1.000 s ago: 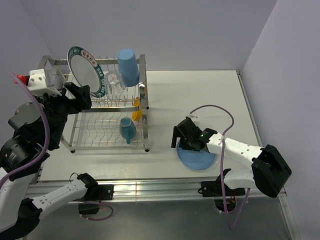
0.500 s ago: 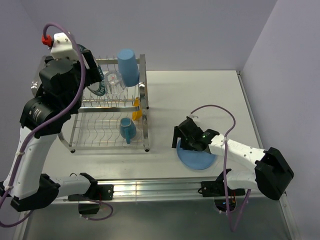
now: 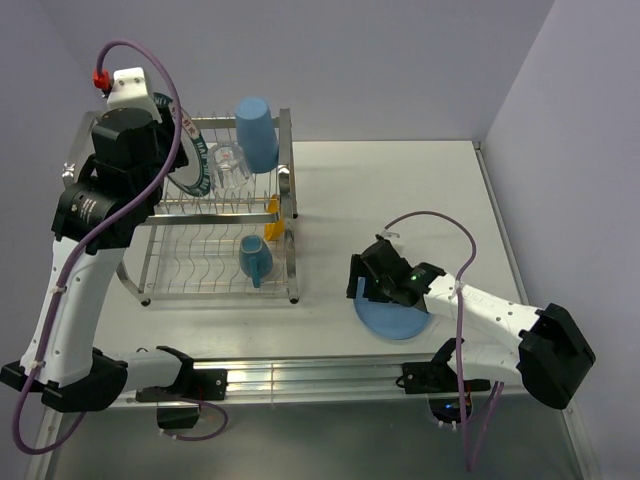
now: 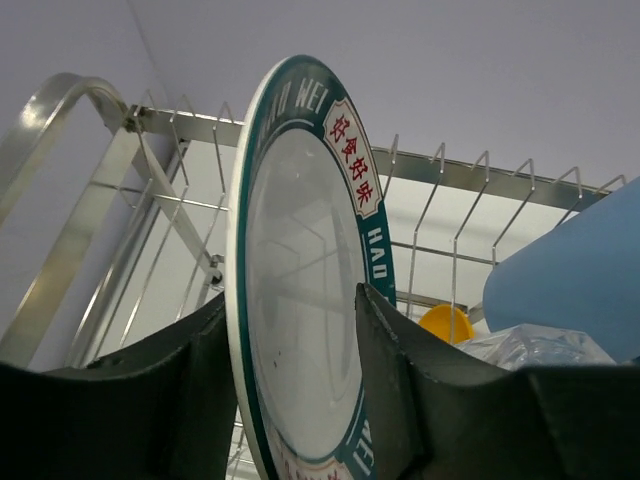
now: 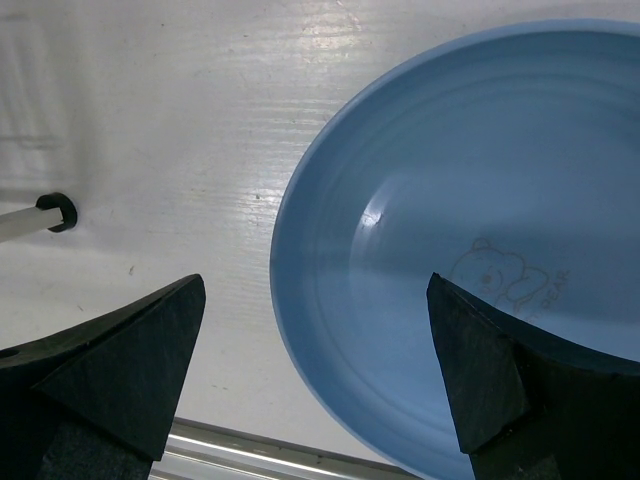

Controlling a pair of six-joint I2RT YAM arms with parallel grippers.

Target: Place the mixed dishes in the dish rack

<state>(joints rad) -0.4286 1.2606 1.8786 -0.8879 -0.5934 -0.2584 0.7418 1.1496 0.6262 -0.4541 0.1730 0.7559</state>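
Observation:
My left gripper (image 4: 295, 400) is partly open around the white plate with the dark patterned rim (image 4: 300, 300), which stands upright on edge at the left of the dish rack's (image 3: 215, 272) upper tier. In the top view my left arm hides most of that plate (image 3: 192, 168). The blue tumbler (image 3: 256, 132) and clear glass (image 3: 228, 165) stand on the upper tier. The yellow-orange bowl (image 3: 273, 215) sits at the right side, and the light blue mug (image 3: 254, 258) lies on the lower tier. The large blue plate (image 3: 395, 315) lies flat on the table. My right gripper (image 5: 315, 340) is open, its jaws either side of the plate's (image 5: 480, 250) left rim.
The rack's tubular frame and curved handle (image 4: 60, 200) rise at the plate's left. A rack foot (image 5: 55, 210) shows left of the right gripper. The table's front rail (image 3: 300, 375) runs just below the blue plate. A purple cable (image 3: 430, 215) loops over the right arm.
My left arm has moved to the patterned plate at the left of the rack's upper tier. The right gripper has shifted only slightly by the blue plate.

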